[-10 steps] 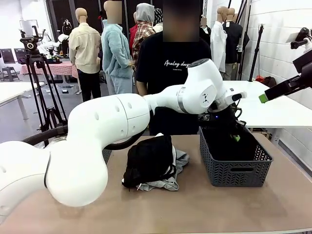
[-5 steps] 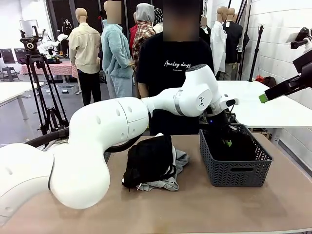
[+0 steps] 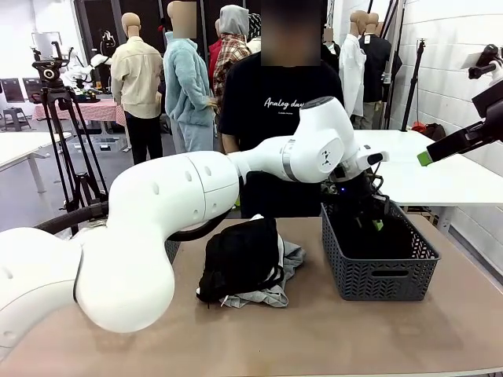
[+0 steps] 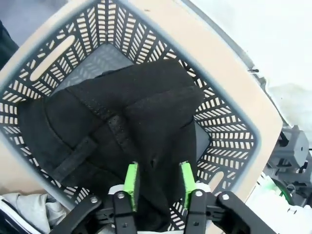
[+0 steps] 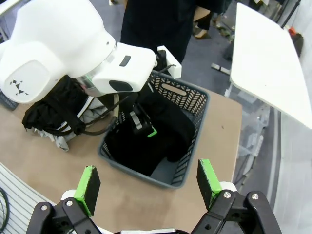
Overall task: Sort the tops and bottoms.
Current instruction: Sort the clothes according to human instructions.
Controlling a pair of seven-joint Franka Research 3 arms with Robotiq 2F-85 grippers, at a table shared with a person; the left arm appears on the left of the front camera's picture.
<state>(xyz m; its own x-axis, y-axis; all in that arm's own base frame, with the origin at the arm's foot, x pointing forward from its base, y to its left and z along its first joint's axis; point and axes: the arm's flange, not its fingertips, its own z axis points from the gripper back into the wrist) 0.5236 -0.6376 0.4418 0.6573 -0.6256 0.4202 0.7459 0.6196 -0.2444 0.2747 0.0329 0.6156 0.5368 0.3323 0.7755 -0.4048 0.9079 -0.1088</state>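
1. In the front view, the wall of the basket [image 3: 379,276] and the left arm [image 3: 173,204] hide most of the left gripper [image 3: 374,224]; we see just one green pad [image 3: 378,225] and a thin sliver of the other.
2. The black cloth [image 4: 122,112] in the basket lies folded over itself, so we cannot tell whether it is a top or a bottom.
3. The black bundle [image 3: 240,259] on the table covers most of the grey cloth [image 3: 277,297] beneath it.
4. The front view's right edge cuts off the right gripper [image 3: 425,158].
5. The left arm hides all but a meshed corner [image 3: 171,250] behind it.
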